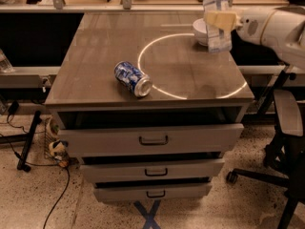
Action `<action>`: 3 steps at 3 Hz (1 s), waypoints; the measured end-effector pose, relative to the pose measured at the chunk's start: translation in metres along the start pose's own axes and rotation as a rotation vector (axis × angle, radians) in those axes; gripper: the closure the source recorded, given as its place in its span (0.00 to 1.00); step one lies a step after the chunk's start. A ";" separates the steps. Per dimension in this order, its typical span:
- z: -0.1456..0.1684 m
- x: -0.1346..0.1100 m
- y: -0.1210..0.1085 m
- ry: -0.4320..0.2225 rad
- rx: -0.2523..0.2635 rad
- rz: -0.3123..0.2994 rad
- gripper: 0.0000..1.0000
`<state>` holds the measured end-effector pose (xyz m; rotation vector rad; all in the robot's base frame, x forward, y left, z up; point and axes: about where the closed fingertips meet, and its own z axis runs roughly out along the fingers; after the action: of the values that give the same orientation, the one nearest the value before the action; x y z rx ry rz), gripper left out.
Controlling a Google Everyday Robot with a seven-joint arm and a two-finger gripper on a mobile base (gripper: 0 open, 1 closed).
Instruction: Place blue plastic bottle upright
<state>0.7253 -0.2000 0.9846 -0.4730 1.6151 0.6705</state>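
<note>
- gripper [220,19] pinches the bottle [218,38], upright at the worktop's [95,56] far right, just beside a bowl [200,30].
- can [133,78] lies on its side, near left.

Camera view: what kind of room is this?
Probably a robot lab or office: a drawer cabinet, an office chair, and the gripper holding the blue plastic bottle at the cabinet's far right corner.

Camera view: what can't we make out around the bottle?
- Gripper, clamped on blue plastic bottle over the table, back right: far finger hidden behind bottle.
- Bottle base: resting or hovering, unclear.
- Bowl: right side hidden by bottle.
- Drawers: insides too dark.
</note>
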 end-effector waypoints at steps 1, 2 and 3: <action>-0.016 0.004 -0.015 -0.124 0.041 0.032 1.00; -0.010 0.004 -0.013 -0.285 0.012 -0.004 1.00; 0.003 -0.006 0.000 -0.373 -0.035 -0.139 1.00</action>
<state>0.7286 -0.1980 0.9900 -0.4513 1.2105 0.6397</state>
